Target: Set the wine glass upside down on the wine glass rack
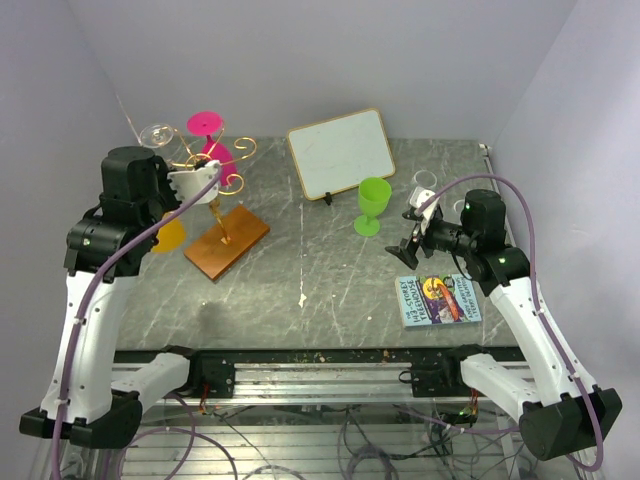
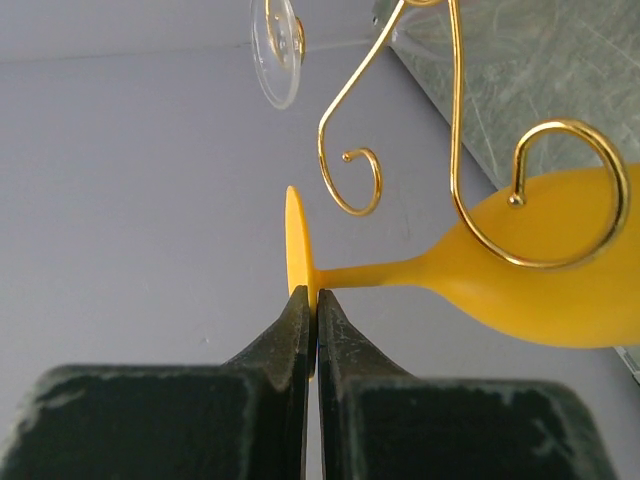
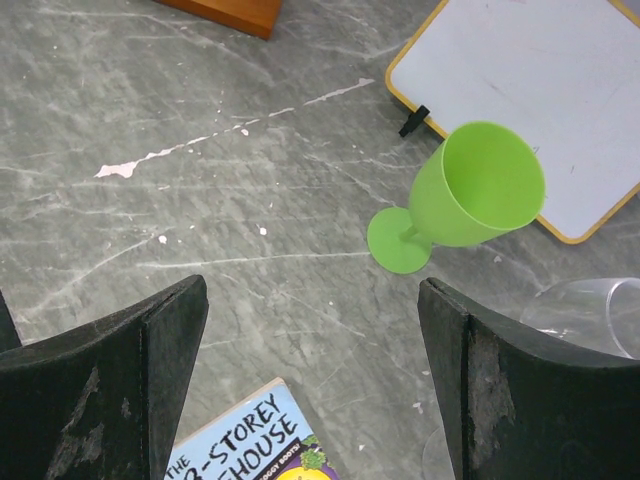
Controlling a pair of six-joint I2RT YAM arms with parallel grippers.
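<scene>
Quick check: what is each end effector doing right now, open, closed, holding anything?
Left end effector: closed on the foot of the yellow glass.
Right end effector: open, holding nothing.

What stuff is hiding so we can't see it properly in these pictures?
The yellow wine glass: top view, the left arm covers most of it.
The clear glass: right wrist view, cut by the right edge and a finger of the right gripper.
The book: right wrist view, bottom edge cuts its title.
The wine glass rack: left wrist view shows only curls; base outside the frame.
</scene>
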